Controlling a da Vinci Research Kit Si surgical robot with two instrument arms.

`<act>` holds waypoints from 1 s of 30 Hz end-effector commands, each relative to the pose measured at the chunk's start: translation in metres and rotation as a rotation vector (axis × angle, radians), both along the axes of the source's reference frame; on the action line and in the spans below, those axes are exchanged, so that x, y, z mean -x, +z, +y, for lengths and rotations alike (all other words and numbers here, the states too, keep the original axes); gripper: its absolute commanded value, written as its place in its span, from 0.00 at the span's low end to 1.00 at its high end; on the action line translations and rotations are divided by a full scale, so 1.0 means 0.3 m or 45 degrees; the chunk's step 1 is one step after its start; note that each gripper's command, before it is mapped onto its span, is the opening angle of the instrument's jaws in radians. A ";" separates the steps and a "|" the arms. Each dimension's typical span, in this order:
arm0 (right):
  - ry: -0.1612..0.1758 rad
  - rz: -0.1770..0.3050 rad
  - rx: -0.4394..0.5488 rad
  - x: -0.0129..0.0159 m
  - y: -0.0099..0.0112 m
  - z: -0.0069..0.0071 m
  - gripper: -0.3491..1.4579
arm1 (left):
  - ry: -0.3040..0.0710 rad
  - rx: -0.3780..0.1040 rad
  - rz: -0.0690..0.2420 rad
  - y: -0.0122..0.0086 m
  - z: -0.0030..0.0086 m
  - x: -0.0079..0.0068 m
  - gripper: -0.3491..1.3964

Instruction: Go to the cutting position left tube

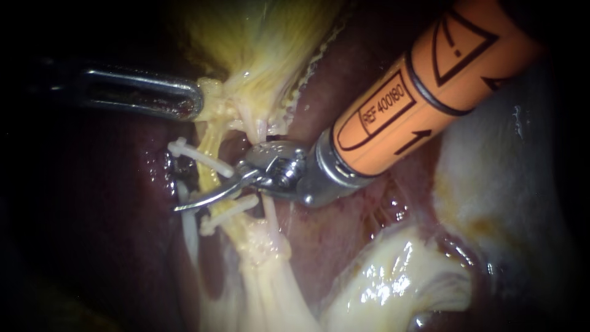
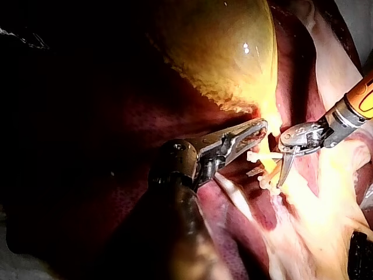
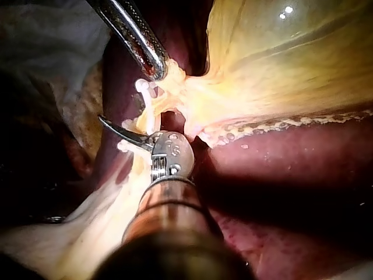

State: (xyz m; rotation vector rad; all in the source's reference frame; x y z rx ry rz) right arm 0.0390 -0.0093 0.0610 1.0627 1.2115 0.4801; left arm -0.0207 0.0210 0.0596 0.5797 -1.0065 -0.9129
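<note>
The left tube (image 1: 211,175) is a thin yellow strand running down from the gallbladder's neck (image 1: 236,101). It carries an upper white clip (image 1: 200,157) and a lower white clip (image 1: 228,212). My right instrument (image 1: 179,208), on an orange shaft, comes in from the upper right. Its slim curved blades are open around the left tube, between the two clips, with the tips just past the tube. My left instrument (image 1: 195,101) is shut on the yellow tissue at the gallbladder's neck and holds it taut. A second pale strand (image 1: 270,215) runs behind the right instrument's wrist.
The yellow gallbladder (image 1: 264,37) lies above, with dark red liver (image 1: 110,203) to the left and behind the tubes. Pale fatty tissue (image 1: 393,283) bulges at the lower right. The right instrument's metal wrist (image 1: 276,166) sits close against the tissue beside the tubes.
</note>
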 end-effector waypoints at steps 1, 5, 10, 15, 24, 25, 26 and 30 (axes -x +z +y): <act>0.011 0.020 -0.011 0.0001 -0.0019 0.0007 0.86 | 0.000 0.000 0.000 0.0000 0.0000 -0.0001 0.00; 0.037 0.068 -0.042 0.0000 -0.0075 0.0021 0.86 | 0.000 0.000 0.000 0.0000 0.0000 -0.0002 0.00; 0.056 0.102 -0.081 -0.0003 -0.0126 0.0030 0.86 | 0.000 0.000 0.000 0.0000 0.0000 -0.0002 0.00; 0.056 0.096 -0.095 -0.0002 -0.0139 0.0025 0.86 | 0.000 0.000 0.000 0.0000 0.0000 -0.0002 0.00; 0.055 0.096 -0.095 0.0001 -0.0137 0.0025 0.86 | 0.000 0.000 0.000 0.0001 0.0001 -0.0003 0.00; 0.055 0.096 -0.095 0.0001 -0.0136 0.0025 0.86 | 0.000 0.000 0.000 0.0001 0.0001 -0.0002 0.00; 0.055 0.097 -0.095 0.0002 -0.0136 0.0024 0.87 | 0.000 0.000 0.000 0.0001 0.0001 -0.0002 0.00; 0.054 0.097 -0.093 0.0001 -0.0129 0.0019 0.88 | 0.000 0.000 0.000 0.0001 0.0001 -0.0003 0.00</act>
